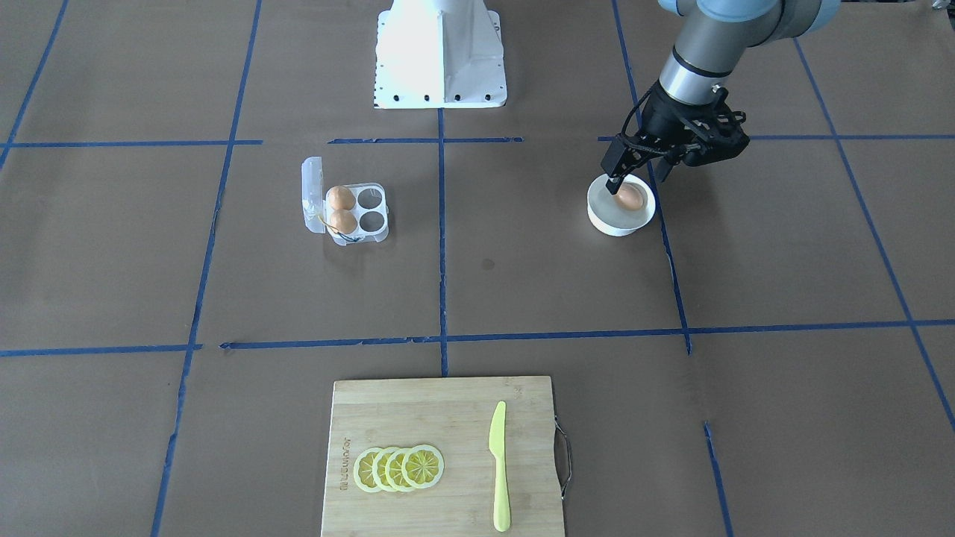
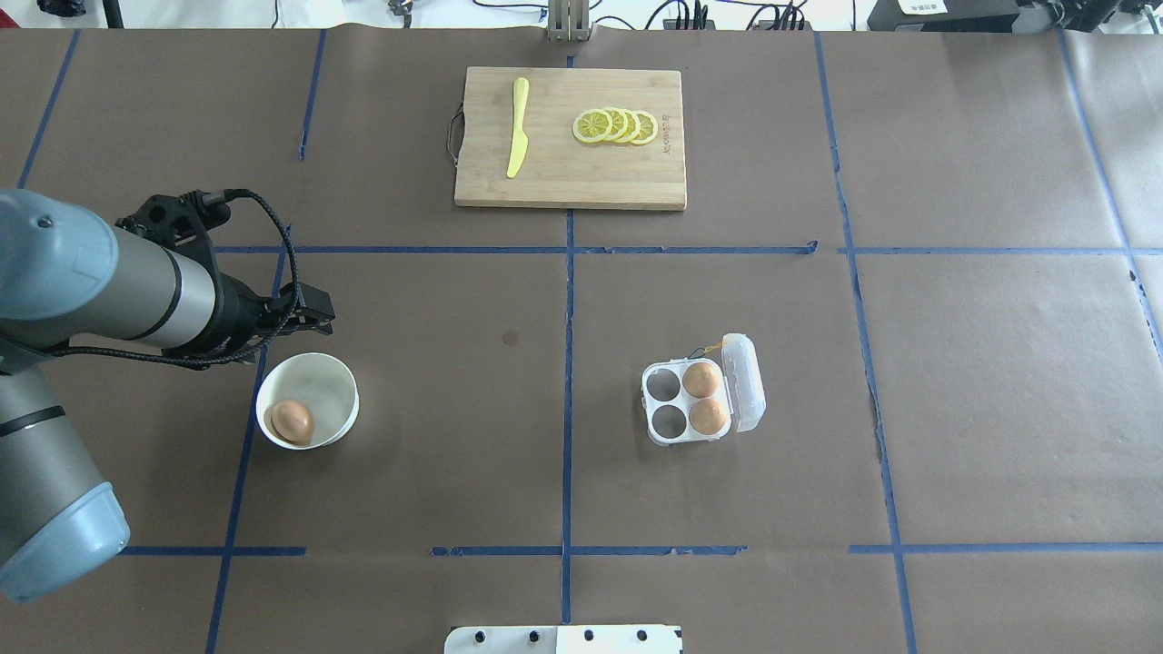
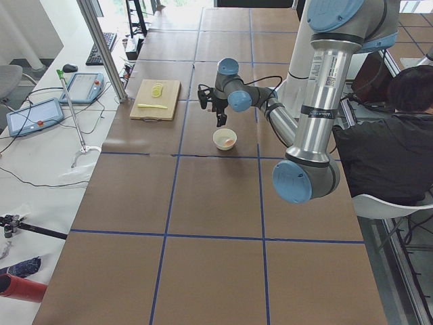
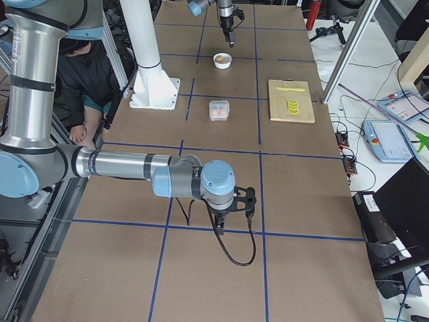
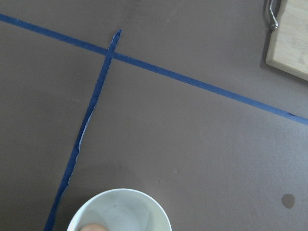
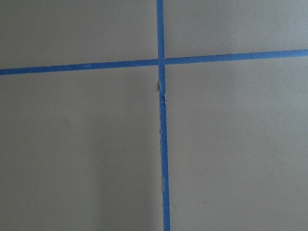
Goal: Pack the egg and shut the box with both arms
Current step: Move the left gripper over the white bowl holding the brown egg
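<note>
A tan-brown egg [image 1: 630,197] lies in a round white bowl [image 1: 619,225], also in the overhead view [image 2: 293,421]. My left gripper [image 1: 638,177] hangs well above the bowl, off its cutting-board side, with its jaws apart and empty; in the overhead view it [image 2: 311,316] sits beside the bowl [image 2: 318,368]. The clear box [image 1: 373,216] stands open at mid-table, lid [image 2: 745,381] tipped back, with two brown eggs [image 2: 700,380] in the cups by the hinge and two cups bare. My right gripper [image 4: 231,204] shows only in the exterior right view, far from the box; it is empty, but I cannot tell whether it is open or closed.
A wooden cutting board [image 1: 448,418] with lemon slices [image 1: 399,468] and a yellow knife [image 1: 498,466] lies at the operators' edge. The white base block [image 1: 440,56] stands at the robot's side. Blue tape lines cross the brown table. A seated person [image 3: 399,128] is beside the robot.
</note>
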Motion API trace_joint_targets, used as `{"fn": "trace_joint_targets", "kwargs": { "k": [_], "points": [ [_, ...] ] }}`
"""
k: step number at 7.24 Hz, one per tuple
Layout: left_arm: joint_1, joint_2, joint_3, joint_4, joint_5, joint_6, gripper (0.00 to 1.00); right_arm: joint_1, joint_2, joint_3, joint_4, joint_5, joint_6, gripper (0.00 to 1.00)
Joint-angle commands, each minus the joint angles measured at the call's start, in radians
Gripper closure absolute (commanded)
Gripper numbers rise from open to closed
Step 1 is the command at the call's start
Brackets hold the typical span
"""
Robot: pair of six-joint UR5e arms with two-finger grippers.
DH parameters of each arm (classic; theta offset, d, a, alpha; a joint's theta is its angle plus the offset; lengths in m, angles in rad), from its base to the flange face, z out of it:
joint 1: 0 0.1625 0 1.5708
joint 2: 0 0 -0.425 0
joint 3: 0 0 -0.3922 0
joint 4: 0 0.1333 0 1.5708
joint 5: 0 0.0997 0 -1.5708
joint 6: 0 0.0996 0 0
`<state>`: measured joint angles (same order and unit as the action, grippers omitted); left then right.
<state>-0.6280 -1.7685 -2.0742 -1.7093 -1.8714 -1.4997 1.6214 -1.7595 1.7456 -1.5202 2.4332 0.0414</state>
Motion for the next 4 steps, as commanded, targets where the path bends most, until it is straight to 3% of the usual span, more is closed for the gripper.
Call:
{"fn": "trace_joint_targets", "kwargs": {
  "k": [1,4],
  "points": [
    [0.077,-0.009,0.025,0.077,0.086,-0.020,0.13,0.000,0.000,0.000,-0.002,0.001,0.000,0.00],
    [0.105,-0.009,0.064,0.085,0.109,-0.024,0.19,0.000,0.000,0.000,0.000,0.001,-0.001,0.00]
  ]
}}
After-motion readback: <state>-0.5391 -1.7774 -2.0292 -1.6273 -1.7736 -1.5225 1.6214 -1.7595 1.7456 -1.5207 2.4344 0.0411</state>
